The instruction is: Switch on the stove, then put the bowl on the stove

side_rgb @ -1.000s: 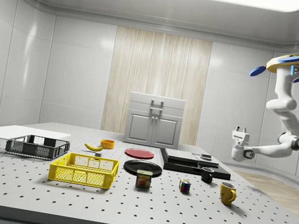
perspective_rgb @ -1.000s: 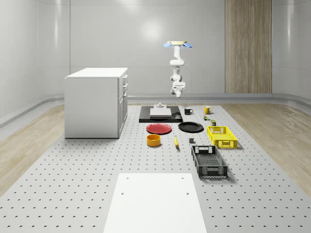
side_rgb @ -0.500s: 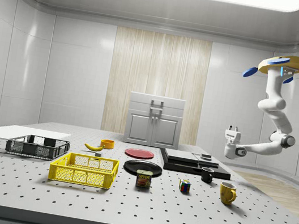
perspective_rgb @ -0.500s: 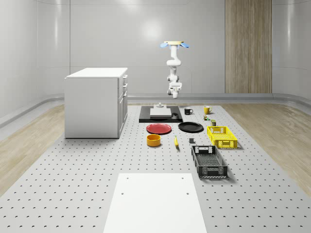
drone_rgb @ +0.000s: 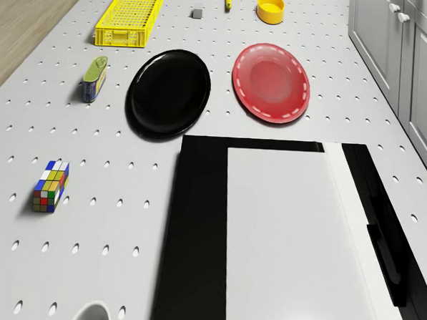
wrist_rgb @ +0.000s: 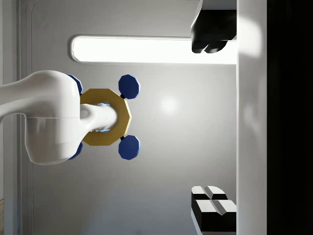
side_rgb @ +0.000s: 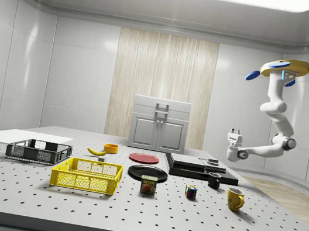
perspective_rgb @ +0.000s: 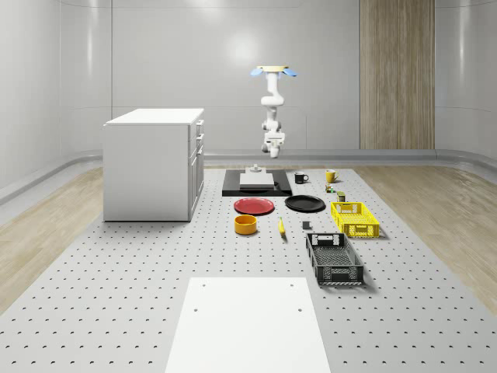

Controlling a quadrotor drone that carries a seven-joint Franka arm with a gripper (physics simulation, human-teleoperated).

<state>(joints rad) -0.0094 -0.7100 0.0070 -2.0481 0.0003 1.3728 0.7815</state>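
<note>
Drone [side_rgb: 287, 68] airborne beyond stove [side_rgb: 199, 167]

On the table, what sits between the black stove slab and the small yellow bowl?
The red plate lies between the black stove slab and the yellow bowl, clearest in the drone view.

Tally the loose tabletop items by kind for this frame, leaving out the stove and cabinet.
Plates: 2, red plate and black plate
Crates: 2, yellow crate and black crate
Mugs: 2, black mug and yellow mug
Bowl: 1
Banana: 1
Can: 1
Puzzle cube: 1
Grey block: 1
Total: 11
</note>
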